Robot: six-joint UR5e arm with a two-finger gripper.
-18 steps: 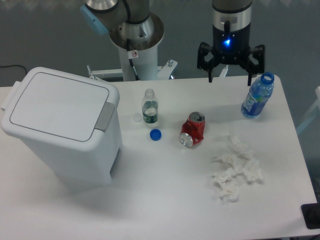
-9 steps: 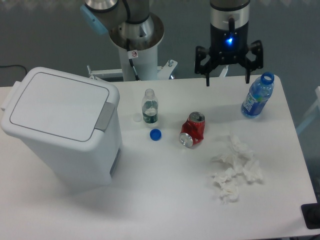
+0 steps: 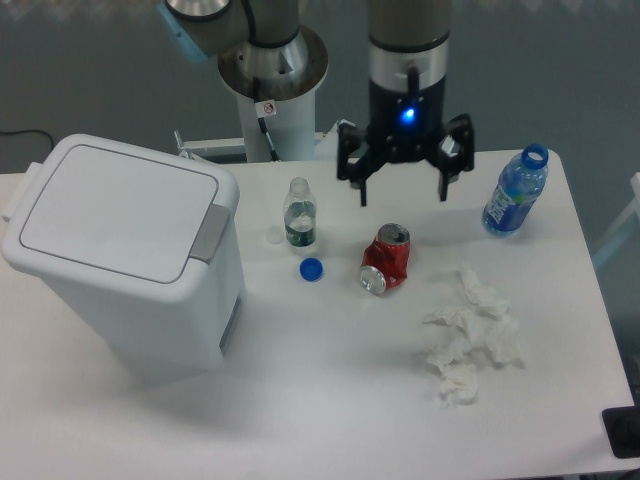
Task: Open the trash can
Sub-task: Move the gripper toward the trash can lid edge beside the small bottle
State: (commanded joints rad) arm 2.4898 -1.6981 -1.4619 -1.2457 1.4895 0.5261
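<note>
The trash can [image 3: 125, 255] is a large white bin at the left of the table, with its flat lid down and a grey latch tab [image 3: 209, 234] on its right side. My gripper [image 3: 403, 191] hangs open and empty above the table's back middle, well to the right of the can. It is above and behind the red can.
A small clear bottle [image 3: 299, 214] stands right of the trash can with a blue cap [image 3: 311, 269] beside it. A crushed red can [image 3: 386, 259] lies mid-table. A blue bottle [image 3: 515, 192] stands at the back right. Crumpled white tissues [image 3: 471, 335] lie front right. The arm's base [image 3: 271, 75] is behind.
My gripper has moved left, from near the blue bottle toward the middle of the table. It stays open. Nothing on the table has moved.
</note>
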